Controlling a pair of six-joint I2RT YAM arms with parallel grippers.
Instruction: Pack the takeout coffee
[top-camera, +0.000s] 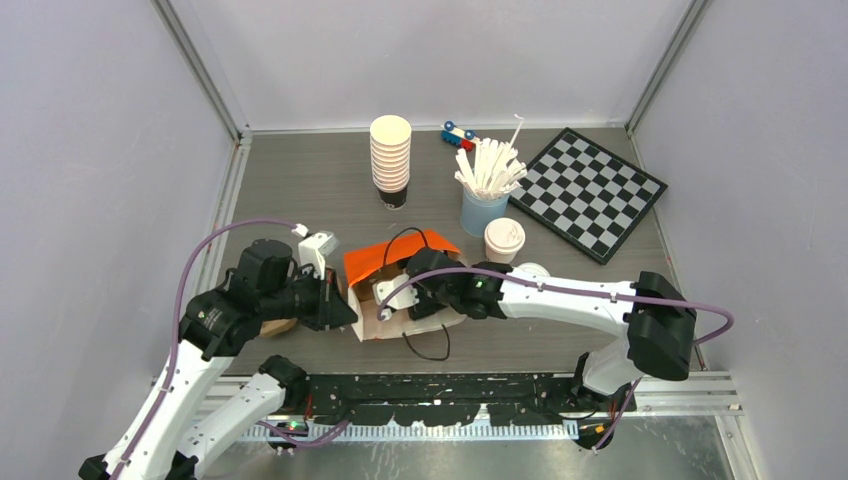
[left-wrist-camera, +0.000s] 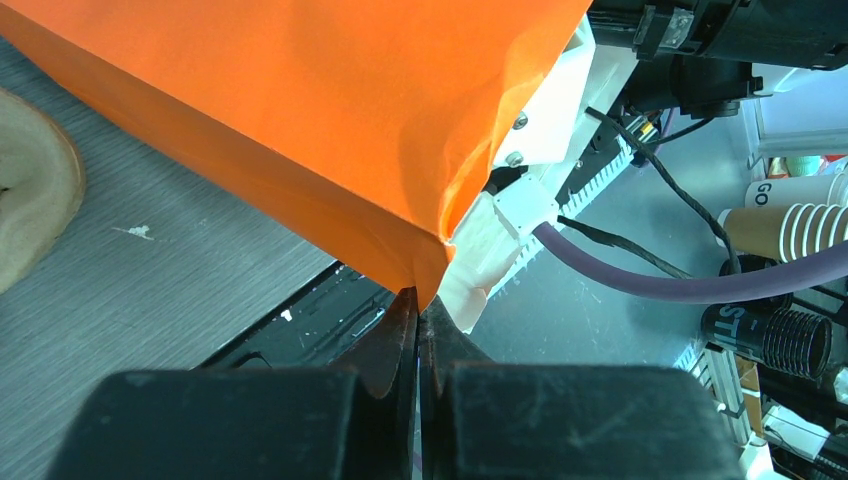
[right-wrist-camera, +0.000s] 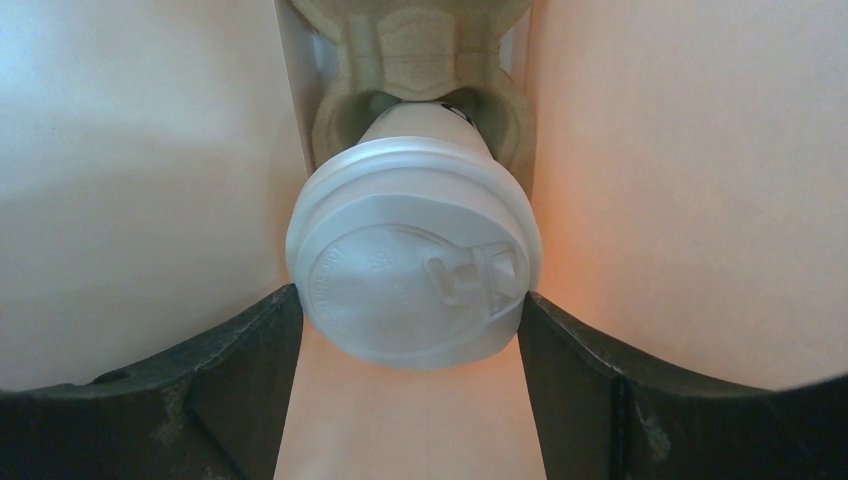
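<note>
Left jaws: the left gripper (left-wrist-camera: 418, 300) is pressed together, pinching a top corner of the orange bag (left-wrist-camera: 300, 120); the bag spreads away past the fingertips.
Right jaws: the right gripper (right-wrist-camera: 412, 300) is spread wide inside the bag, one finger against each side of the lid of a lidded cup (right-wrist-camera: 410, 260), clasping it.
Beyond the right fingertips: the cup's lower end sits in a socket of the pulp carrier (right-wrist-camera: 420, 50).
Outside the right fingers: the bag's walls stand close on both sides.
Behind the right jaws, outside the bag: a second lidded cup (top-camera: 504, 238) stands upright on the table (top-camera: 300, 180), just beside a light-blue cup of sticks (top-camera: 483, 210).
Farther off: a stack of cups (top-camera: 390, 155), a toy car (top-camera: 458, 134) and a checkerboard (top-camera: 590, 190).
Near side of the right jaws: a black bag handle loops over the table.
</note>
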